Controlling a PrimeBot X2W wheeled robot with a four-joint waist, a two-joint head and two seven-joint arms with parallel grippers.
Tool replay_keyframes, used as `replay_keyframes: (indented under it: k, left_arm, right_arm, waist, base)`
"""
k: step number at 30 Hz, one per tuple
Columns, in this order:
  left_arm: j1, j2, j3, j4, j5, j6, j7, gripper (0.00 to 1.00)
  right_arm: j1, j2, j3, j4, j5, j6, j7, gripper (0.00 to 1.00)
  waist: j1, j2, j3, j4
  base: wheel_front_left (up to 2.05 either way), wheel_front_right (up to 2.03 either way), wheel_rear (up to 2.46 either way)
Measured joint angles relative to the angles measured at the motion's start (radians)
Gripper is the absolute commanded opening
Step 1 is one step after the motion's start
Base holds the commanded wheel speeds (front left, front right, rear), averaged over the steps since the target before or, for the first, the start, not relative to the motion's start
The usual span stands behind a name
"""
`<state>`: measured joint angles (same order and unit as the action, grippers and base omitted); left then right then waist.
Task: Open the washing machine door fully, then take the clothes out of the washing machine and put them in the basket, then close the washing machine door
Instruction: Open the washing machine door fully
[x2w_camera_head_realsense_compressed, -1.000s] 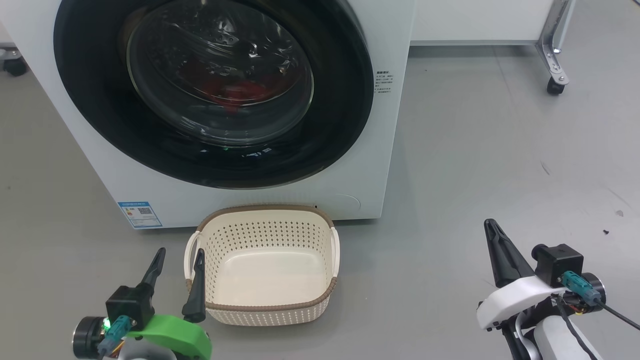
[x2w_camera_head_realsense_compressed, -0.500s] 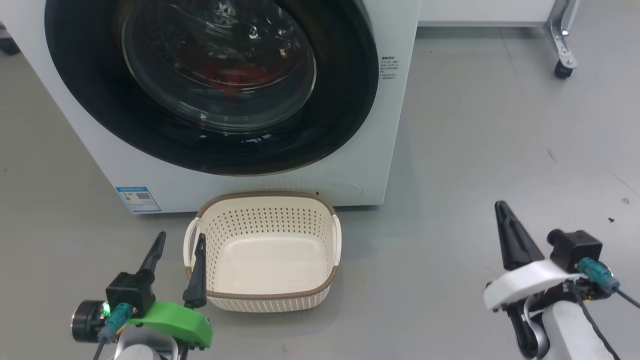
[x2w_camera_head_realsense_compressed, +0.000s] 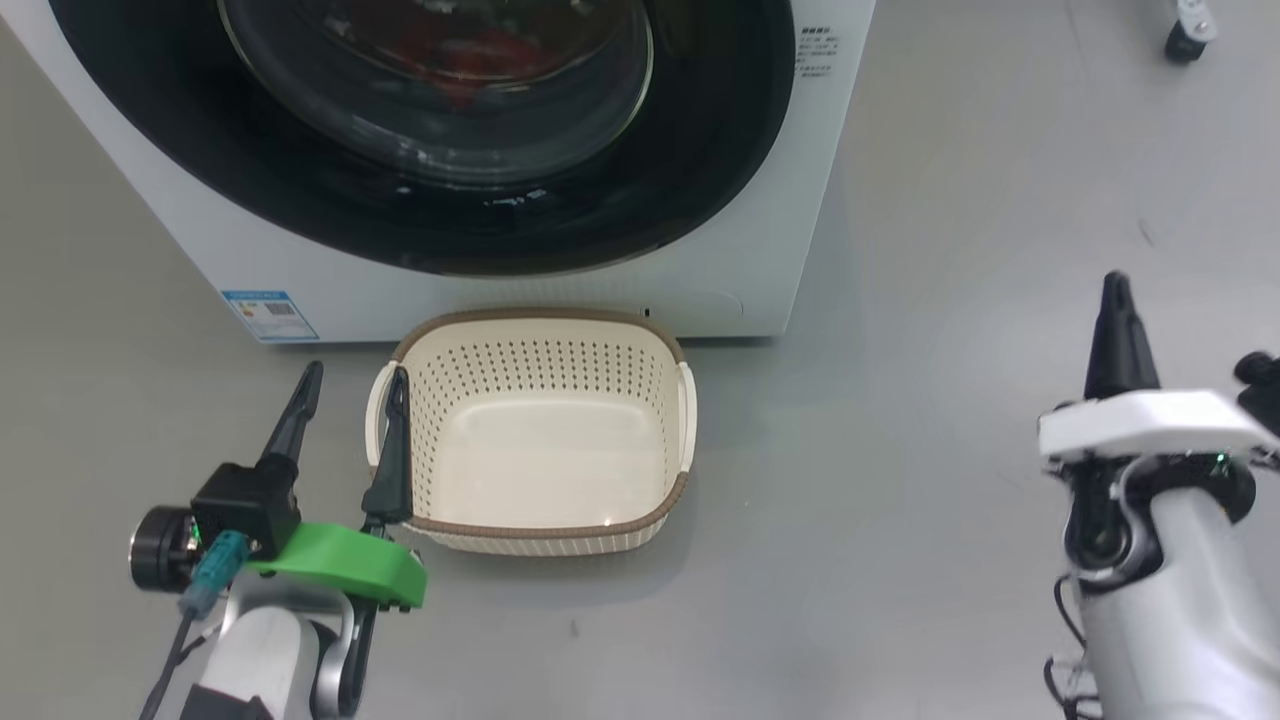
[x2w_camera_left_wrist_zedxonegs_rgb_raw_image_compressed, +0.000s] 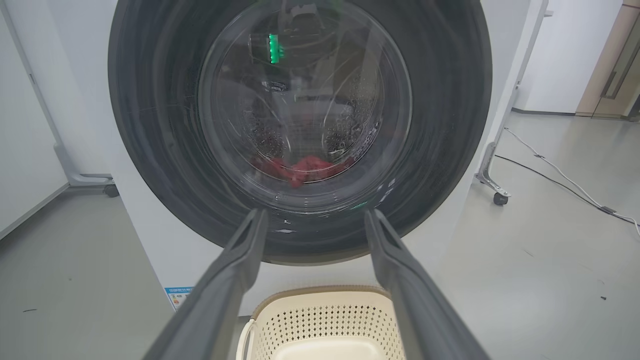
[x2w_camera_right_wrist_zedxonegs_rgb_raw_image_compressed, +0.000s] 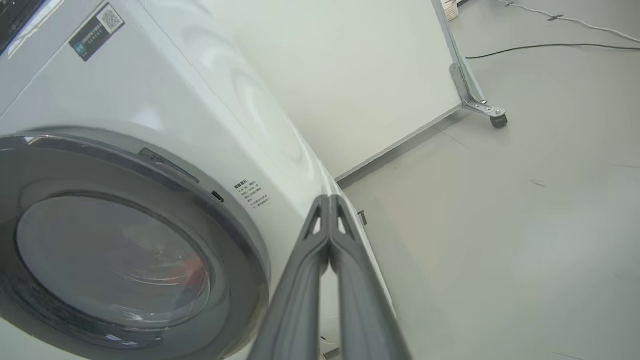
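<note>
We note the basket (x2w_camera_head_realsense_compressed: 540, 318) at centre, beneath the closed washing machine door (x2w_camera_head_realsense_compressed: 430, 130), awaiting clothes (x2w_camera_left_wrist_zedxonegs_rgb_raw_image_compressed: 300, 167); left end effector (x2w_camera_head_realsense_compressed: 356, 372) apart, right end effector (x2w_camera_head_realsense_compressed: 1117, 300) together.

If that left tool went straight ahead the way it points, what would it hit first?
The left tool would probably meet the washing machine door first, low on its black rim; the basket lies below that line. Depth is unclear.
</note>
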<state>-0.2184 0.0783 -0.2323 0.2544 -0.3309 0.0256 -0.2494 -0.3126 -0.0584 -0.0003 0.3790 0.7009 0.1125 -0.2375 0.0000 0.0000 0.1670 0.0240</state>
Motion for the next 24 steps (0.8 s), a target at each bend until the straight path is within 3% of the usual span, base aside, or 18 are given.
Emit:
replay_keyframes:
  k: [10, 24]
  left_arm:
    - [-0.093, -0.017, 0.001, -0.059, 0.008, 0.0, -0.003, 1.0]
    - [-0.17, -0.033, -0.012, -0.131, 0.016, -0.007, -0.007, 1.0]
  right_arm:
    - [-0.197, 0.002, -0.104, 0.027, 0.329, 0.002, 0.132, 0.0]
    - [-0.478, -0.044, -0.151, 0.071, 0.52, 0.004, 0.355, 0.0]
  waist:
    - [0.0, 0.0001, 0.104, 0.031]
    - [0.0, 0.0, 0.23, 0.102]
  base:
    - [0.0, 0.0, 0.0]
    - [0.0, 0.0, 0.0]
